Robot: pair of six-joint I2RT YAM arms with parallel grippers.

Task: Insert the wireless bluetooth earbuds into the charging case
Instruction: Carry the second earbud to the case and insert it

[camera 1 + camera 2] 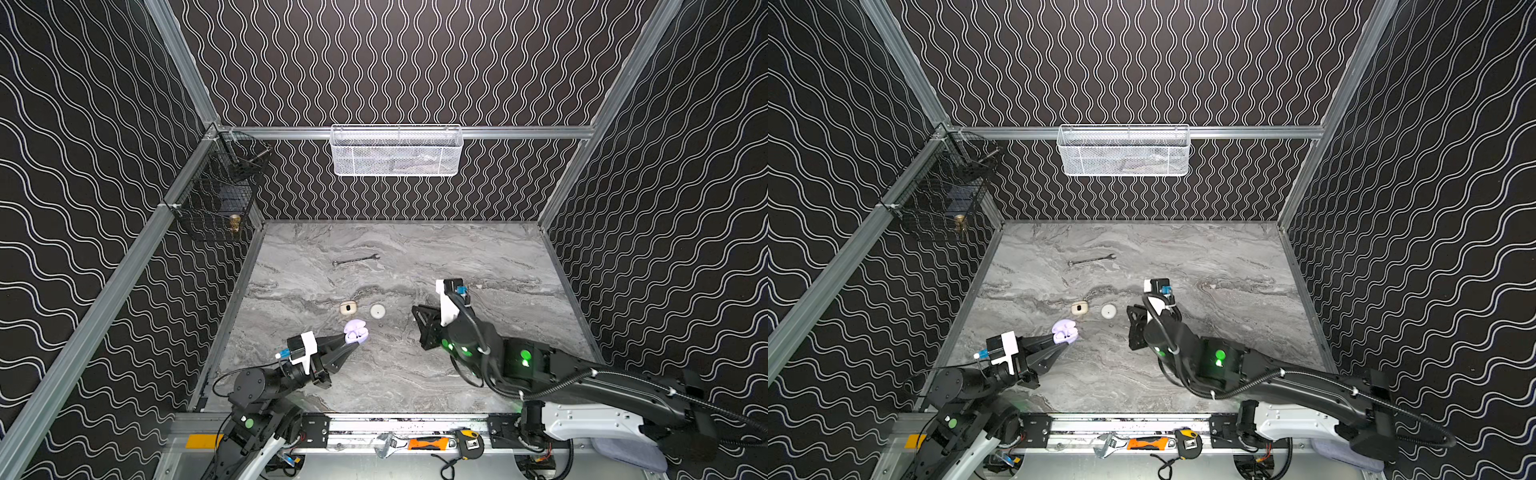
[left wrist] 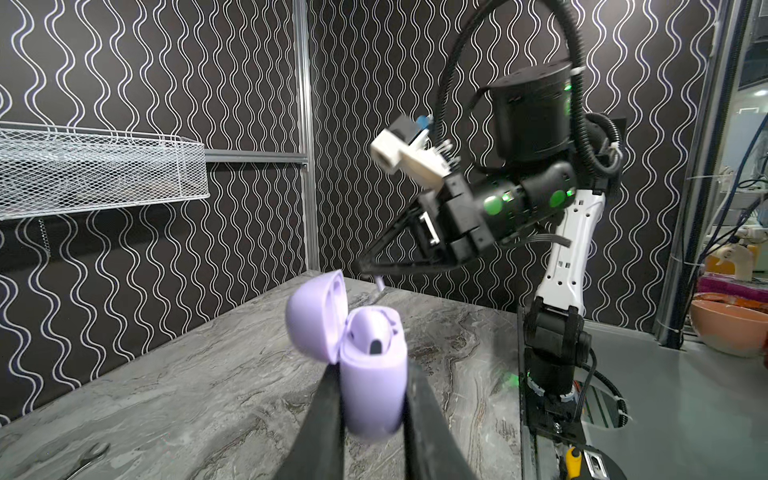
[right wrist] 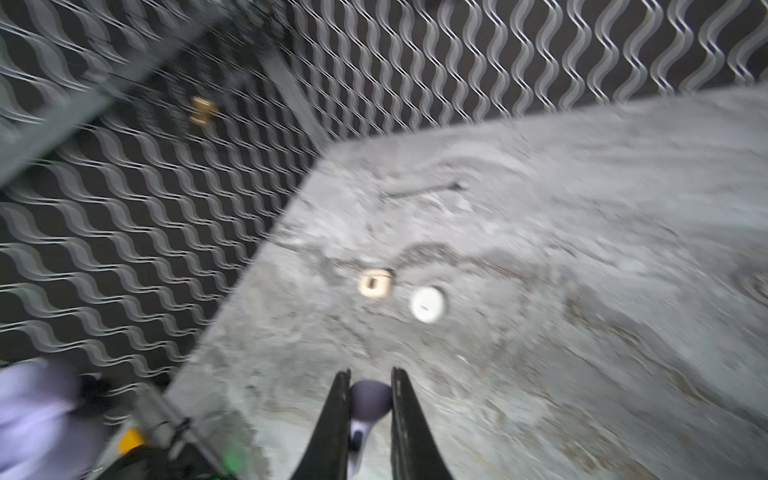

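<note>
Two lavender pieces, each in a grip.
The left pincer (image 2: 371,365) clamps the sides of an open-lidded lavender plastic charging case (image 2: 374,399), near 9 o'clock from the centre of the grey marbled tabletop (image 1: 415,249), a lavender earbud (image 2: 368,328) seated inside. The right pincer (image 3: 370,374), at 3 o'clock from that case, pinches a pale lavender stemmed plastic earbud (image 3: 370,399). A cream squarish case (image 1: 348,308) lies at 12 o'clock, a white round case (image 1: 377,311) at 1 o'clock.

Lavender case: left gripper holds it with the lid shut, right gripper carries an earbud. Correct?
No: the lid is open, as the left wrist view shows. The left gripper does hold the lavender case, and the right gripper carries an earbud.
</note>
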